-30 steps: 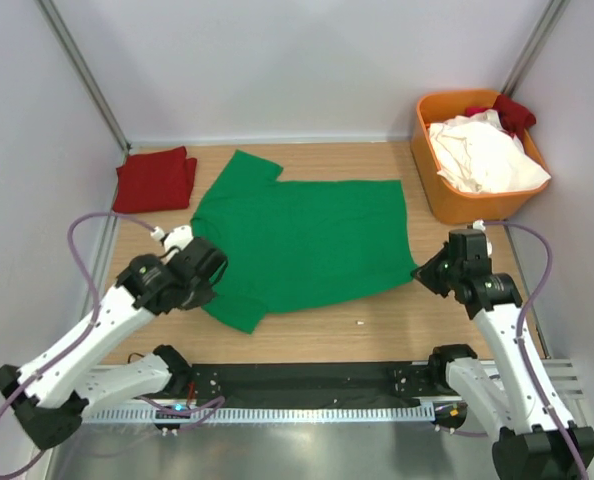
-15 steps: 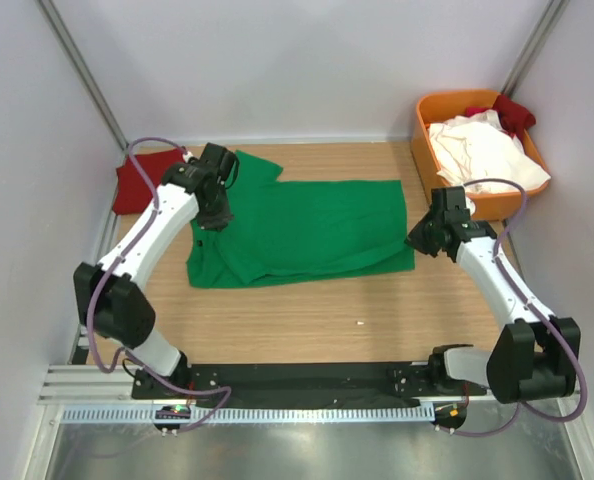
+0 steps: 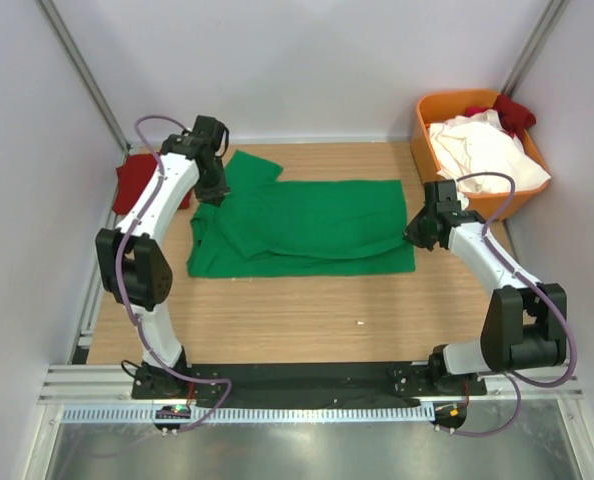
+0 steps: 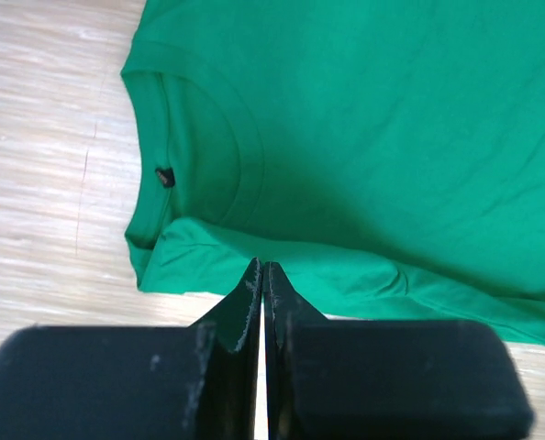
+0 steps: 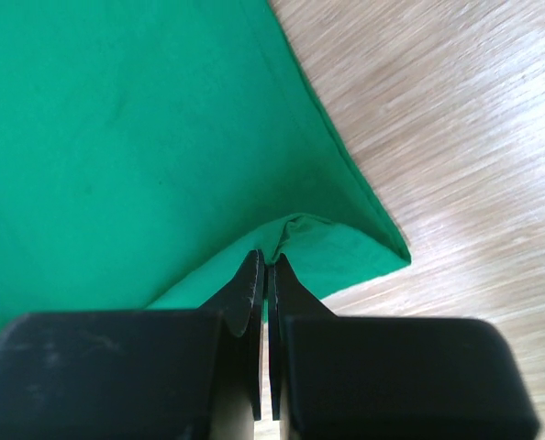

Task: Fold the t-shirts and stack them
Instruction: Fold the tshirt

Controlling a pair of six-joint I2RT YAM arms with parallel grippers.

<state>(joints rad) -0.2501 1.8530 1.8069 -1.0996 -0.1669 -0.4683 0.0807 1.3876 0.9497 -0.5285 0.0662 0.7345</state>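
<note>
Well, tabletop [image 3: 307, 310]: pale wood that carries everything; the green t-shirt lies across its middle.
Green t-shirt [image 3: 317, 225]: spread flat, collar toward the left arm, with its near long edge doubled over onto the body.
Orange bin [image 3: 429, 190]: just past the green t-shirt's right end. It holds crumpled white t-shirts [image 3: 482, 155] with a red t-shirt [image 3: 514, 110] at the back.
Dark red t-shirt [image 3: 132, 185]: folded, lying off the green t-shirt's left end and partly hidden by the left arm.
Left claw [image 4: 259, 270]: pinched tight on the doubled edge of the green t-shirt, beside its collar.
Right claw [image 5: 265, 261]: pinched tight on the green t-shirt's hem corner, where the cloth puckers at the tips.
Handling: likely light, limp and easily creased. It should drape from wherever it is pinched and drag across the wood.
Hold: best taken at matching points near both ends of one edge, so the fold lands straight.
</note>
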